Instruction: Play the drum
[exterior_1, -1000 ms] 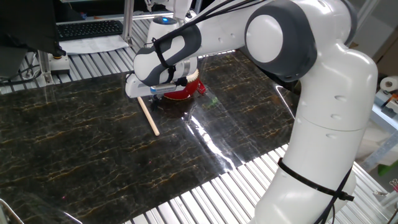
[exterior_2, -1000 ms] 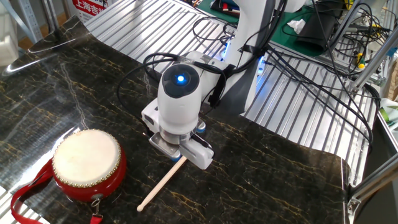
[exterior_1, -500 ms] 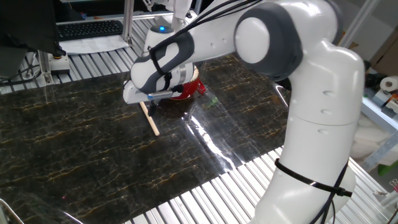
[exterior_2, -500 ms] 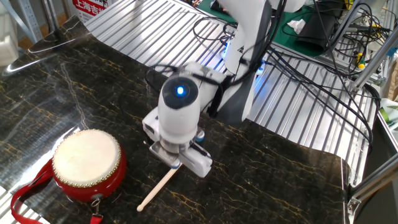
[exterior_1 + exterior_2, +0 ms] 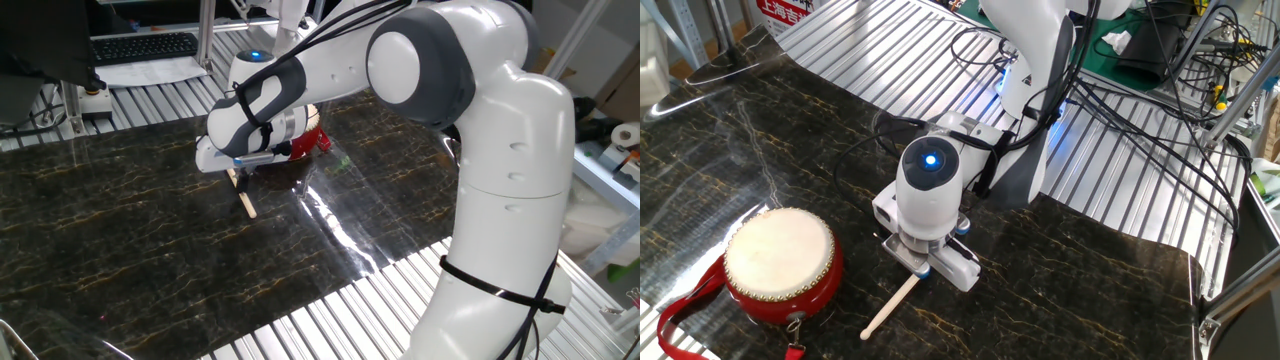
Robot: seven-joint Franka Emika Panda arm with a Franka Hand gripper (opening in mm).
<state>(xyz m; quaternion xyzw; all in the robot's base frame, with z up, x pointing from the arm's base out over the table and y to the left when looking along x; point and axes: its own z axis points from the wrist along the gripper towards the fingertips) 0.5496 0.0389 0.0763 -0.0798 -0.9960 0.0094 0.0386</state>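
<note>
The tool (image 5: 923, 268) hangs low over the thin pale wooden stick's (image 5: 889, 306) near end; its finger spread cannot be told. The red, cream-topped drum (image 5: 780, 262) sits nearby beside it on the dark marbled desk (image 5: 1080, 290). This looks like the pick-up step; next, a firm pinch on the stick.

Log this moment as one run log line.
phase: reaching for stick | claw: low over upper end of stick, grip unclear | stick: flat on table | drum: upright, untouched, apart from stick

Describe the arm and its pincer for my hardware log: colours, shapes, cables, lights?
The arm is glossy white with rounded segments and dark grey joint bands. Black cables run along it. The wrist is a white dome with a glowing blue light; the pincer sits beneath on a flat white block.
</note>
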